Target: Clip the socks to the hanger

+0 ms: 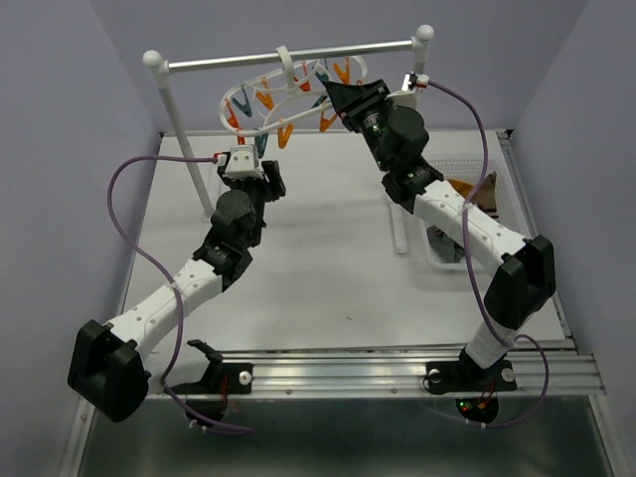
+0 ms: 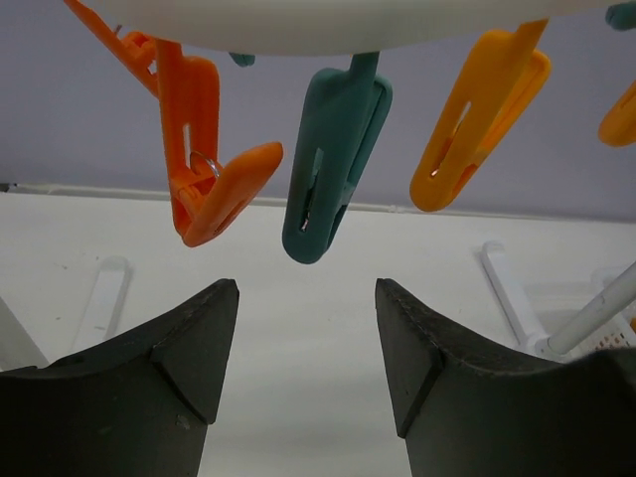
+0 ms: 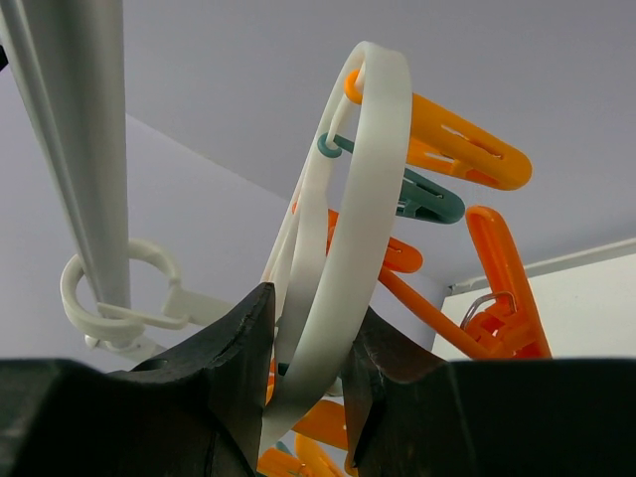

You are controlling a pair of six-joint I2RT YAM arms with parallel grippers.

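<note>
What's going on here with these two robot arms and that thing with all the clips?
The right gripper has its jaws shut on the white ring of the hanger, which hangs from the rack. The left gripper sits just below a teal clip, jaws open and empty. No sock is on any clip in view; what look like the socks lie in the basket at the right.
</note>
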